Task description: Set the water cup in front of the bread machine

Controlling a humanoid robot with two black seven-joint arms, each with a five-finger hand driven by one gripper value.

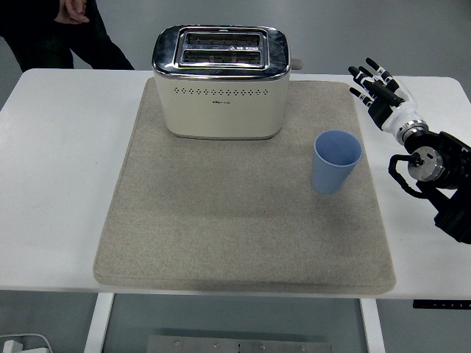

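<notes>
Head view, left to right: toaster (219, 84) at back of mat (184, 235) on bench (59, 184); cup (335, 161) upright right of it, near mat's right side, ungrasped. Right hand (383, 92) farther right, fingers (366, 76) spread, holding nothing. Risks: clipping light cup's rim and tipping it; dragging it against mat.

From my station I count one blue water cup (337, 161), standing right of centre on one beige mat (221, 235). One cream bread machine (221, 82) with two slots sits at the far side. One counter (51, 184), one robot hand (383, 92) at right, one person (51, 29) far left.
</notes>
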